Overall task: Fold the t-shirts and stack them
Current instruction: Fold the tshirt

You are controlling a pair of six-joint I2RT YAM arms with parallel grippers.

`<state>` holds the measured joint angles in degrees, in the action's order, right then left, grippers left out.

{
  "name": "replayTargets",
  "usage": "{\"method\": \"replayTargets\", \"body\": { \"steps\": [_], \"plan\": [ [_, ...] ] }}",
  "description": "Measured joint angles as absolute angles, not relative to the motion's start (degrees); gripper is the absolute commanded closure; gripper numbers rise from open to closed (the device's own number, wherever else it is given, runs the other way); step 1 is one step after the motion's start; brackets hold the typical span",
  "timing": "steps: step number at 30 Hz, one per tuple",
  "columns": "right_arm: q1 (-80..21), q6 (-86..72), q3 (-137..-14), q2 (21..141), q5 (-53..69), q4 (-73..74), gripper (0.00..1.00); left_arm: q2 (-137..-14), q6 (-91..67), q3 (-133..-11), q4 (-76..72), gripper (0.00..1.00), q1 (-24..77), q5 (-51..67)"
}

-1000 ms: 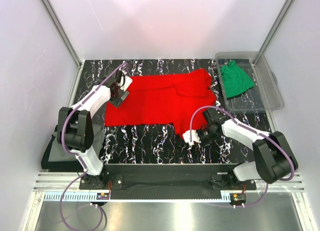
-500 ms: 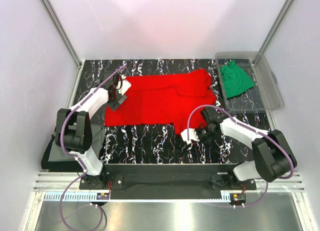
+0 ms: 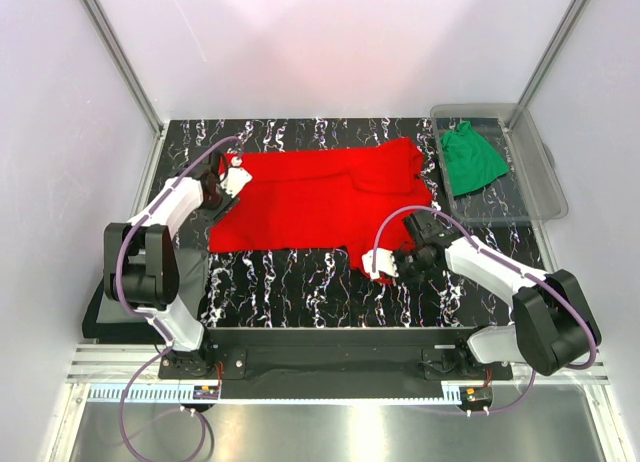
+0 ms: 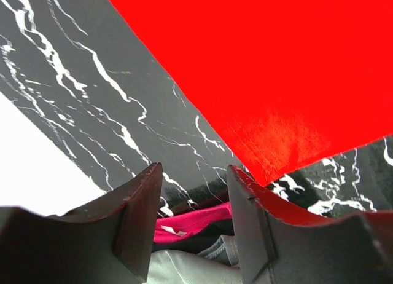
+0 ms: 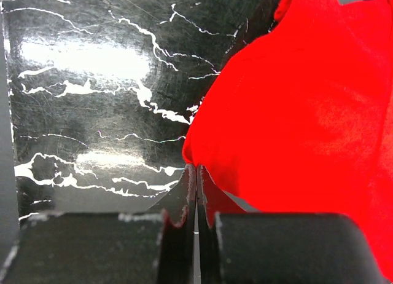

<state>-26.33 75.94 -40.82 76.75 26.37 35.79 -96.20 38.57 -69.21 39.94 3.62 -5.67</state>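
Observation:
The bright red t-shirt lies spread flat on the black marbled table. My left gripper hovers at its near left corner. In the left wrist view the left gripper stands open, with only bare table between its fingers. The red t-shirt's corner lies just past the right finger. My right gripper is at the shirt's near right corner. In the right wrist view the right gripper is shut, pinching the red t-shirt's edge at its tips. A green t-shirt lies crumpled in the bin.
The clear plastic bin stands at the table's far right edge. White walls and metal posts enclose the table on three sides. A dark flat shape lies beside the left arm's base.
My left gripper moved left from over the shirt to its near left corner, and its jaws narrowed. My right gripper closed on the shirt's near right corner.

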Motion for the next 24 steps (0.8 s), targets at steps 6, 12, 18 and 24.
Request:
{"method": "replayTargets", "body": {
  "steps": [6,12,18,24],
  "plan": [
    [-26.3,73.3,-40.8,76.5,25.9,35.2,1.0,-97.3,38.6,-69.4,42.1,0.61,3.3,-3.7],
    [-26.3,72.7,-40.8,76.5,25.9,35.1,1.0,-99.4,38.3,-69.4,43.7,0.62,3.3,-2.3],
    [-26.3,72.2,-40.9,77.5,25.9,34.6,1.0,-101.7,38.4,-69.1,45.0,0.58,3.0,-1.7],
    [-26.3,71.9,-41.0,78.8,25.9,34.1,1.0,-101.8,38.5,-68.0,45.6,0.58,2.5,-1.6]
  ]
}}
